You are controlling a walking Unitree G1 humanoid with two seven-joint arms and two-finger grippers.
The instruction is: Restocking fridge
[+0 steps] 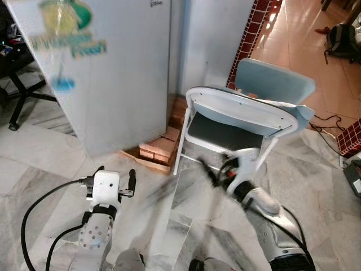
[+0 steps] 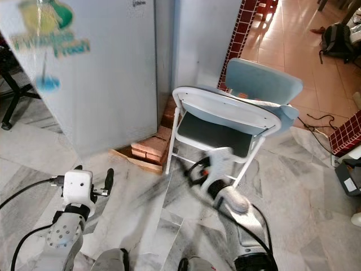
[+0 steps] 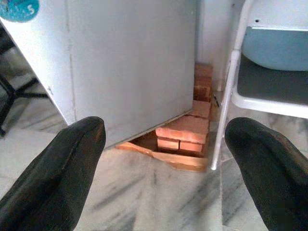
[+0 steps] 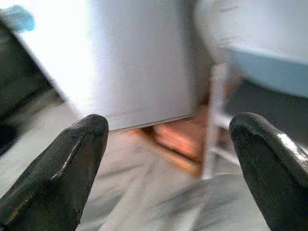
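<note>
Facing: we stand before the fridge (image 1: 107,73), a tall pale grey cabinet with a green and blue sticker on its front, on the left of the head view.
Fridge state: its front panel looks partly open; we see no handle and no stock to put inside, so how far the restocking stands cannot be read from here.
Base: the fridge rests on a stack of bricks (image 3: 185,134) over a wooden board, so it sits raised off the marble floor (image 1: 51,164).
Beside it: a white folding chair (image 1: 242,113) with a blue backrest stands just right of the bricks, near the fridge's corner.
Left hand (image 1: 115,178): held low in front of us, fingers apart and holding nothing, aimed at the fridge's lower corner.
Right hand (image 4: 166,144): fingers apart and empty in its wrist view; the arm is blurred in the head view, so it seems to be moving near the chair.
Handling: we judge the door stiff, smooth and slippery on its flat face; a pull wants a grip on its edge or a handle, which we cannot locate.
Risk: a hard tug could rock the cabinet on its bricks, and the chair crowds the right side.
</note>
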